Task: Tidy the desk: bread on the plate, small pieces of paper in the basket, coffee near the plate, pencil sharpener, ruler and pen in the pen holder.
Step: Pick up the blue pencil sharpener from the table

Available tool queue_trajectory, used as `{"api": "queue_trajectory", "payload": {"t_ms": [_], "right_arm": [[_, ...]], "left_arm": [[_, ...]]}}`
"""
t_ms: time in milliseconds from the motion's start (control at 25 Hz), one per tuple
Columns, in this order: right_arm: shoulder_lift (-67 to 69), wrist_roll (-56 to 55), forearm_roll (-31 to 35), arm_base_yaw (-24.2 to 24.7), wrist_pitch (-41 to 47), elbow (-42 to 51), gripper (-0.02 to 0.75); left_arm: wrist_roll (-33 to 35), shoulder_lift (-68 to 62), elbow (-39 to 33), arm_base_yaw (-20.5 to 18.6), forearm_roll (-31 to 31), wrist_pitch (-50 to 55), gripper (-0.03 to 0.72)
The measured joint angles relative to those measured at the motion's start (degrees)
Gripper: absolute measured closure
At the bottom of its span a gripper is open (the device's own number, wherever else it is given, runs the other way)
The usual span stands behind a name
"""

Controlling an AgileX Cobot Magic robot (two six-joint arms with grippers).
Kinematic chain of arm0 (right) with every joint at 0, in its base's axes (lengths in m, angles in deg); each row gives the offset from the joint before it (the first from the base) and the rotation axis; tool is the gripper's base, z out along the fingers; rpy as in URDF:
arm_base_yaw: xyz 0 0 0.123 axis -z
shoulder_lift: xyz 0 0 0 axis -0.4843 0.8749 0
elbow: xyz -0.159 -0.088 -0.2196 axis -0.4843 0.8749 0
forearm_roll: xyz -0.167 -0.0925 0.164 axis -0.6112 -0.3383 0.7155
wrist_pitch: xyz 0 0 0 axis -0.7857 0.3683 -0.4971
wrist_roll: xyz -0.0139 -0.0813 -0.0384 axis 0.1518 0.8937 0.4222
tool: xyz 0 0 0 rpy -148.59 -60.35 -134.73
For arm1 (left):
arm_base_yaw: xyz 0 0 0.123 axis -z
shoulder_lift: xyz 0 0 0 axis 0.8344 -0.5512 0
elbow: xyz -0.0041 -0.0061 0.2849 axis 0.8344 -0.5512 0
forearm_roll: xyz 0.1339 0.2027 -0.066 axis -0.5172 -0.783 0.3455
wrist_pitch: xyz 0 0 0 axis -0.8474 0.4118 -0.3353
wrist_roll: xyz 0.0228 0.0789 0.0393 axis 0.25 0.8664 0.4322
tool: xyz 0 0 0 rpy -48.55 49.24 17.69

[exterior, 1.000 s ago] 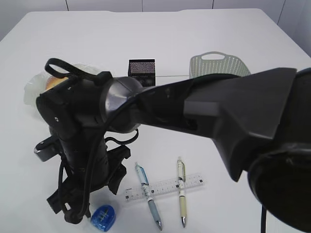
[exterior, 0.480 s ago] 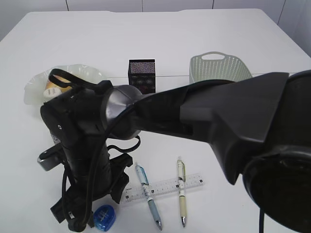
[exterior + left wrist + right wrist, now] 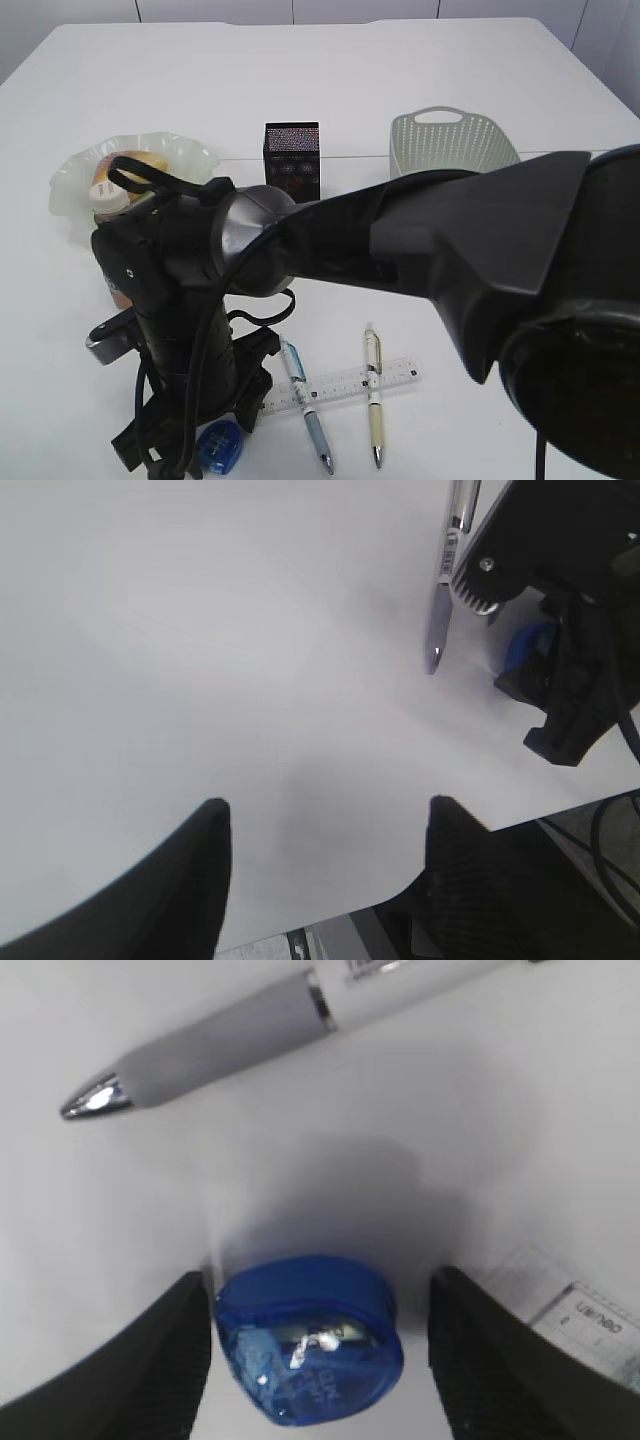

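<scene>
Bread (image 3: 140,163) sits on your plate (image 3: 70,180), coffee (image 3: 108,195) beside it; sharpener (image 3: 308,1335) waits between the open right end effector (image 3: 320,1350); ruler (image 3: 340,383) and pens remain; left end effector (image 3: 325,865) open, empty.

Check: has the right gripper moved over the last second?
Yes. The right gripper has dropped toward the blue pencil sharpener, uncovering more of the plate behind; jaws now straddle the sharpener.

left gripper (image 3: 322,865): fingers apart, holding nothing | right gripper (image 3: 320,1360): lowered, fingers spread, not clamped
</scene>
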Motion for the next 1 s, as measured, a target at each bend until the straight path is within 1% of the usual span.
{"api": "queue_trajectory", "payload": {"t_ms": [40, 160, 240, 560, 760, 1000], "right_arm": [[0.0, 0.0, 0.22, 0.0, 0.0, 0.0, 0.257], [0.0, 0.09, 0.6, 0.0, 0.0, 0.0, 0.33], [0.0, 0.27, 0.7, 0.0, 0.0, 0.0, 0.354], [-0.22, 0.74, 1.02, 0.0, 0.0, 0.0, 0.365], [-3.24, 1.19, 1.02, 0.1, 0.0, -0.22, 0.365], [-6.01, 1.51, 1.02, 2.39, 0.0, -2.99, 0.365]], "left_arm": [[0.0, 0.0, 0.0, 0.0, 0.0, 0.0, 0.237], [0.0, 0.0, 0.0, 0.0, 0.0, 0.0, 0.237], [0.0, 0.0, 0.0, 0.0, 0.0, 0.0, 0.237], [0.0, 0.0, 0.0, 0.0, 0.0, 0.0, 0.237], [0.0, 0.0, 0.0, 0.0, 0.0, -0.05, 0.238], [0.0, 0.0, 0.0, 0.0, 0.0, -0.05, 0.238]]}}
